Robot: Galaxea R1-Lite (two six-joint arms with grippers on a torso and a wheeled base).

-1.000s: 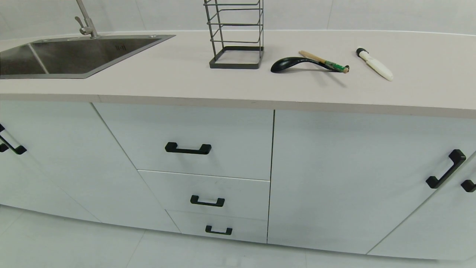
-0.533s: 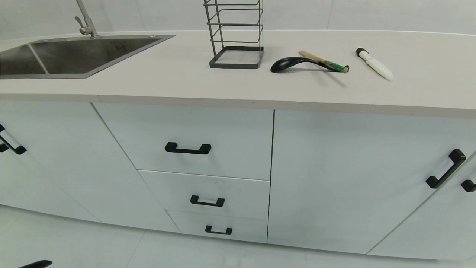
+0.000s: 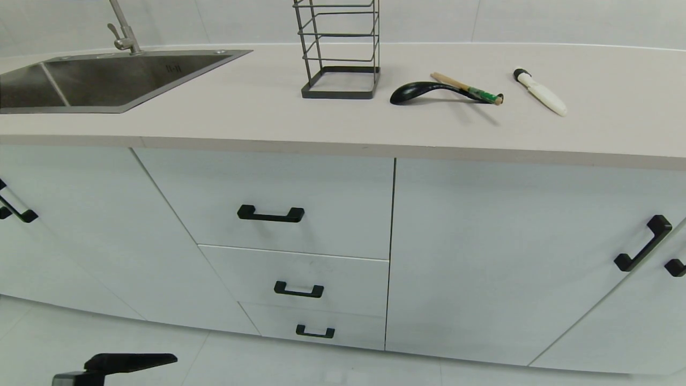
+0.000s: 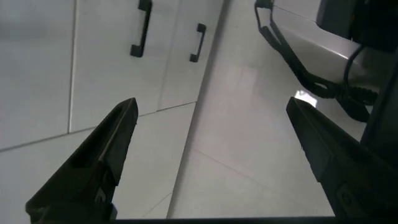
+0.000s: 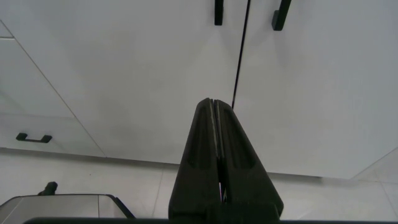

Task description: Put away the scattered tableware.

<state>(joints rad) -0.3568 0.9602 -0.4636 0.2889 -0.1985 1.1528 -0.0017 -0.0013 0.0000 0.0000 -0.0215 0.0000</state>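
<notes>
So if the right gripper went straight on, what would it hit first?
The right gripper would probably meet the white cabinet door, beside the seam between two doors. Nothing shows in between; depth is unclear.

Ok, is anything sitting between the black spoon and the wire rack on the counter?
Nothing visible does. The spoon lies beside the rack with bare counter between them; the chopsticks are at its handle end, away from the rack.

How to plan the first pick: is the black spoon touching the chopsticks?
Touching. Head view: the black spoon and the chopsticks overlap at the spoon's handle end, no gap.
</notes>
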